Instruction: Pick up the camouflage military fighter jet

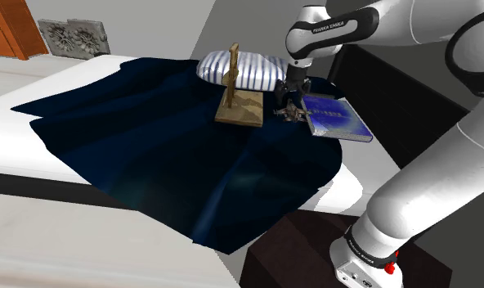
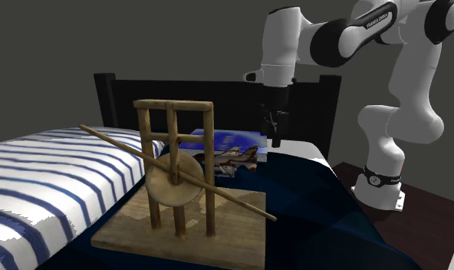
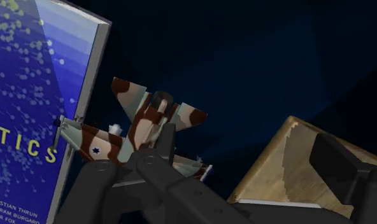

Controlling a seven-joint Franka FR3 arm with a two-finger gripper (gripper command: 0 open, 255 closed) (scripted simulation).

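Wrist view showed the black fingers (image 3: 168, 143) standing wide apart, clasping nothing, the gripper (image 3: 248, 153) hanging just over the fighter jet (image 3: 142, 114). The jet, angular and blotched brown, tan and white, lay on a rumpled dark blue blanket (image 3: 263, 57), one wingtip against the glossy blue book (image 3: 34, 95). Across the jet from the book sat a wooden model (image 3: 286, 159) on a flat, grainy board.

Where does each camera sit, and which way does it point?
Shoulder view: beside the stand, looking down over the dark blanket; white arm shows.
Second exterior view: low over the bed, behind the wooden model, facing the arm.
Wrist view: on the hand, looking past black fingers at the jet.
All three share jet and blue book.
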